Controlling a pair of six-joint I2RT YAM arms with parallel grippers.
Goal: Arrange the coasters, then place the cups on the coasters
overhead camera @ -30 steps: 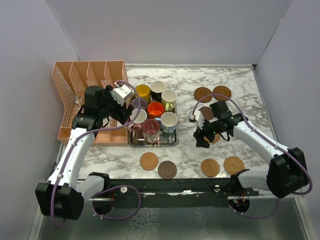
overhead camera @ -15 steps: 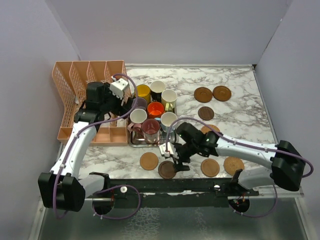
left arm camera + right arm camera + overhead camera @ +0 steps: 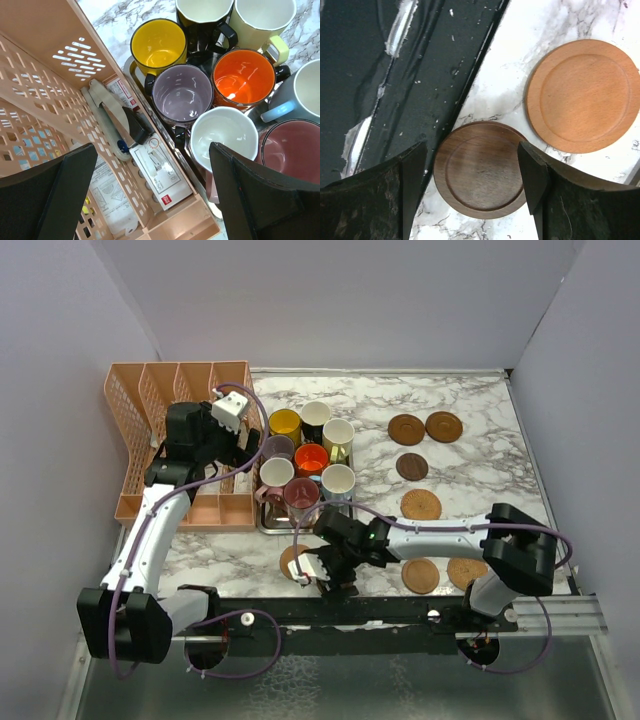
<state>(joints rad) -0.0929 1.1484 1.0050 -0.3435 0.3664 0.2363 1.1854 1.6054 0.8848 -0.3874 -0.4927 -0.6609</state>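
Several cups stand packed on a steel tray [image 3: 343, 524]: yellow [image 3: 159, 45], black [image 3: 202, 15], cream [image 3: 262, 17], purple [image 3: 182, 93], orange [image 3: 243, 77], pink-white [image 3: 223, 137], maroon [image 3: 292, 150] and light blue [image 3: 305, 95]. My left gripper [image 3: 245, 443] [image 3: 152, 155] hangs open above the seam between organizer and tray, holding nothing. At the near table edge my right gripper [image 3: 327, 577] [image 3: 475, 167] stands open, a finger on each side of a dark brown coaster [image 3: 480, 170], with a tan coaster [image 3: 585, 95] [image 3: 290, 557] beside it. Other coasters lie at the right [image 3: 406, 429] [image 3: 444, 425] [image 3: 412, 466] [image 3: 421, 505] [image 3: 420, 575] [image 3: 466, 570].
A peach mesh desk organizer [image 3: 170, 400] fills the back left, with a stapler box [image 3: 160, 175] in its near slot. The black front rail [image 3: 400, 610] [image 3: 395, 75] runs right beside the dark coaster. Walls close in the left, back and right.
My right arm swung from the right side of the table across to the near edge, and now sits over the dark coaster with its jaws slightly wider. The left gripper shifted a little left.
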